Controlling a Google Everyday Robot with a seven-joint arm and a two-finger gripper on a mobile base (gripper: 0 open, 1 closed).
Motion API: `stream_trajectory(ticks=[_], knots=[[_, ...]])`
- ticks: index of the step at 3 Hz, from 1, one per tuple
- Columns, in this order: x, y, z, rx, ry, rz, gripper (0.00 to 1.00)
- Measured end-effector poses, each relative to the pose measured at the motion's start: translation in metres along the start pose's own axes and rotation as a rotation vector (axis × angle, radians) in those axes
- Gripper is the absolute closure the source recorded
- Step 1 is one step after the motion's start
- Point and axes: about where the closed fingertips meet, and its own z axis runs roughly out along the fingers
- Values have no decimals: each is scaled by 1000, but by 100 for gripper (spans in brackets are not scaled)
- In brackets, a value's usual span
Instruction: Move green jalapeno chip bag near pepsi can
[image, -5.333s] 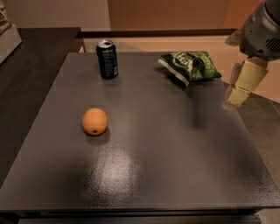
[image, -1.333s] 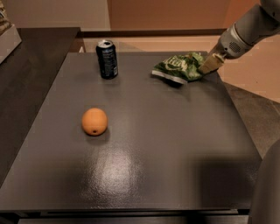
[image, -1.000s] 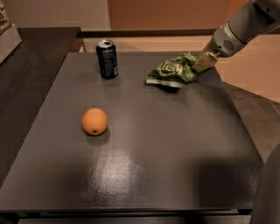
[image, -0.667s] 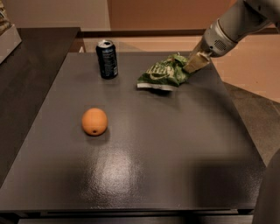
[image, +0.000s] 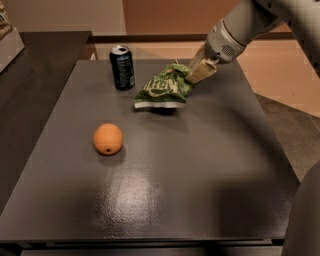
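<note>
The green jalapeno chip bag (image: 161, 87) hangs tilted just above the dark table (image: 200, 165), its whitish edge low at the front. My gripper (image: 196, 76) is shut on the bag's right end and comes in from the upper right. The pepsi can (image: 122, 67) stands upright at the table's far left, a short gap left of the bag.
An orange ball (image: 108, 138) lies on the table in front of the can. A darker counter (image: 30, 85) runs along the left side. The table's right edge drops to a tan floor (image: 285, 75).
My gripper has carried the chip bag to the left across the table's far side, from the far right toward the pepsi can. The can and orange ball have not moved.
</note>
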Motion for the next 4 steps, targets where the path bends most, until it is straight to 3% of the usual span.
stream_trajectory(ticks=[1,2,4], knots=[[-21,0,12,-19,-8,-60,100],[-31,-8,19,-15,-5,-85,82],[-30,-14,27,-15,1,-86,36]])
